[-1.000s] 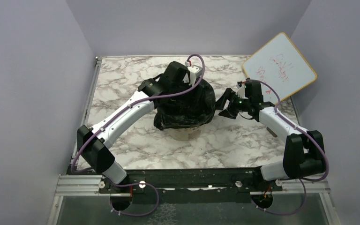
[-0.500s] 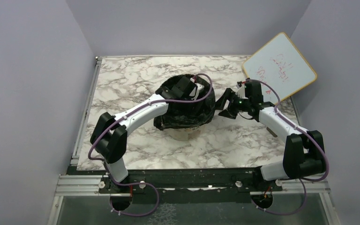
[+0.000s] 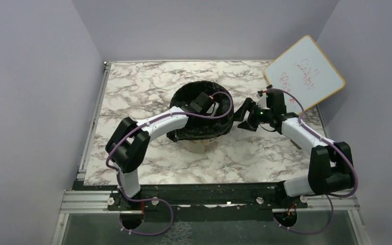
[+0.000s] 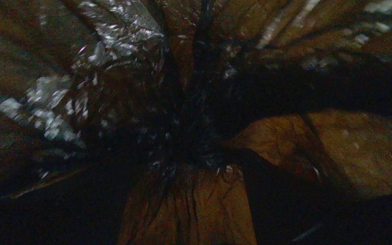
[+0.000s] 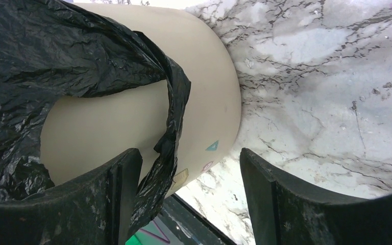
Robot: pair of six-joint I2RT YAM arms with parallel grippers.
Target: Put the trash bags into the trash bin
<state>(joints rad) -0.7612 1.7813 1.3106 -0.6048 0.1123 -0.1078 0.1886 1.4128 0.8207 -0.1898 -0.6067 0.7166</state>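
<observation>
The trash bag [image 3: 200,133] lines the trash bin [image 3: 200,147] at the middle of the overhead frame. Its black edge is folded over the rim and hangs down the beige side. My left gripper [image 3: 207,104] reaches down inside the bin; its wrist view shows only dark crinkled plastic, so I cannot tell how its jaws stand. My right gripper [image 3: 245,115] sits just right of the bin, jaws spread wide and clamping nothing. In its wrist view a loose strip of bag hangs between the fingers [image 5: 125,176].
</observation>
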